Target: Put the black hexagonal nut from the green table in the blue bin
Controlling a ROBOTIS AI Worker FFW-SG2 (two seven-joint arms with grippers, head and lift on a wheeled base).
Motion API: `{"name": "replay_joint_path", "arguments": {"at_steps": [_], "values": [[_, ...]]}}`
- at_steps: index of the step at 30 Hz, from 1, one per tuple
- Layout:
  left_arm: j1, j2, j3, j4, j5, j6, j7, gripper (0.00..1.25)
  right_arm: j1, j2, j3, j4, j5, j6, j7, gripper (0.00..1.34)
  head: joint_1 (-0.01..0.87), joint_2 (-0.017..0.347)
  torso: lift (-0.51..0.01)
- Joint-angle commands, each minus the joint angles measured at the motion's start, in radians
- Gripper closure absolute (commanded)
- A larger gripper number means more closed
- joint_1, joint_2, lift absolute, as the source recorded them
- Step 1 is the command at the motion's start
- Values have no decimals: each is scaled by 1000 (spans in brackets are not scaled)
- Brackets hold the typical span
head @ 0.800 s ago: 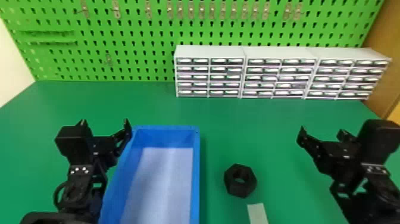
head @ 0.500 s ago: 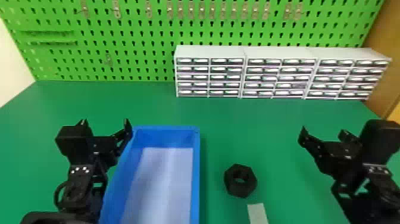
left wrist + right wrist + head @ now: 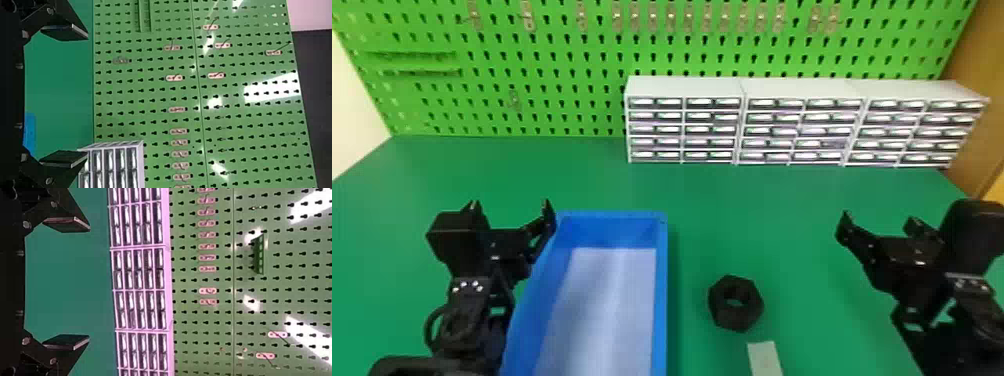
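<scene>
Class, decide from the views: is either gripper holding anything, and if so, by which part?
Nothing is held: the left gripper and right gripper both have open, empty fingers.

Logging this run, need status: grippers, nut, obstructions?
Left gripper and right gripper open, empty. Black nut on green table, right of blue bin. Likely hurdle: bin's right wall; pale strip close by nut.

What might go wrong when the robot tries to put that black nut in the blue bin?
The right claw is open and empty, so it might grip the nut badly and drop it. The pale strip lies close to the nut and could get bumped. The bin has raised walls, so a nut carried too low might knock one.
</scene>
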Motion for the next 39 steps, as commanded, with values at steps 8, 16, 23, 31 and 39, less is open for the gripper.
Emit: {"name": "replay_joint_path", "arguments": {"at_steps": [8,16,23,31,39], "values": [[0,0,2,0,0,-2,0,206,0,-2,1,-1,-2,3,0,289,657,57,-95],[-1,0,5,0,-3,0,0,206,-9,-5,-5,-13,-13,29,0,289,657,57,-95],[0,0,5,2,-6,0,0,206,-17,-25,-6,-18,-49,52,8,289,657,57,-95],[-3,0,5,8,-9,0,0,206,-46,-44,-22,-18,-68,132,103,289,657,57,-95],[-4,0,5,9,-11,0,0,206,-65,-40,-57,-18,-68,178,224,289,657,57,-95]]}}
